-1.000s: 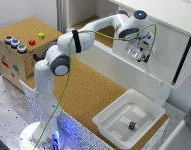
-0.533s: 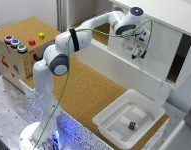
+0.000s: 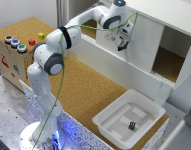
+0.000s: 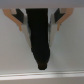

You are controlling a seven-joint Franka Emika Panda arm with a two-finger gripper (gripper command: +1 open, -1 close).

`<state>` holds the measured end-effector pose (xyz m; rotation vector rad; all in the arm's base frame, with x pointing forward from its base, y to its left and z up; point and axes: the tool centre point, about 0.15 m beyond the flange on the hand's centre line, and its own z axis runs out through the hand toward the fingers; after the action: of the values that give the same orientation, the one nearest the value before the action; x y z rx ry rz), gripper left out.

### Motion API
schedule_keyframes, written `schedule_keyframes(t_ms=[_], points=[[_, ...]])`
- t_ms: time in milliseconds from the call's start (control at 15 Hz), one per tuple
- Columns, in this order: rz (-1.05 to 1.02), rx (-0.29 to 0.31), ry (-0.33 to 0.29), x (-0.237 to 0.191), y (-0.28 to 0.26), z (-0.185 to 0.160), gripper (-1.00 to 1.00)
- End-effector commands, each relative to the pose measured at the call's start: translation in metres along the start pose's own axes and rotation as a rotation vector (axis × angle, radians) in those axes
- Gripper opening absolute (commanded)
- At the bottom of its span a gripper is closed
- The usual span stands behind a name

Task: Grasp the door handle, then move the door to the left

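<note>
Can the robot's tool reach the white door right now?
Yes. The tool already hangs right in front of the door, and the exterior view shows nothing between them. The wrist view shows the door's handle held between the fingers.

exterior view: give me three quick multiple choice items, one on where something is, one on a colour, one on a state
1. Where is the gripper?
A. inside the tray
B. at the face of the door
C. over the button box

2. What colour is the tray?
A. white
B. green
C. black

3. In what state is the cabinet?
A. fully covered by the door
B. lying on its side
C. open on the exterior view's right

Answers:
1. B, the gripper sits against the white door, far from the tray.
2. A, the tray's rim and walls are white, with one small dark object inside.
3. C, the door covers the cabinet's middle part, and the brown interior shows on the right.
</note>
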<state>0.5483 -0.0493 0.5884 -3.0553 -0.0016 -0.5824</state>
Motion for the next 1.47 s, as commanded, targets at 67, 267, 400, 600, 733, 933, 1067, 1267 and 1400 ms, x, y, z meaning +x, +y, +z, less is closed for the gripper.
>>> schedule_keyframes(t_ms=[67,267,400,600,733,933,1067,1267,1400], points=[[0.035,-0.13,-0.008,0.018,-0.106,0.026,-1.0],[0.02,-0.101,-0.007,0.021,-0.149,0.022,-1.0],[0.001,-0.093,0.002,0.022,-0.175,0.019,-1.0],[-0.018,-0.084,0.009,0.022,-0.205,0.015,-1.0],[-0.03,-0.076,0.014,0.022,-0.219,0.011,-1.0],[0.004,-0.108,0.042,0.015,-0.231,0.001,1.0],[0.035,-0.15,0.086,0.0,-0.232,-0.005,1.0],[0.056,-0.141,0.096,-0.022,-0.23,-0.014,1.0],[0.08,-0.108,0.08,-0.035,-0.226,-0.019,1.0]])
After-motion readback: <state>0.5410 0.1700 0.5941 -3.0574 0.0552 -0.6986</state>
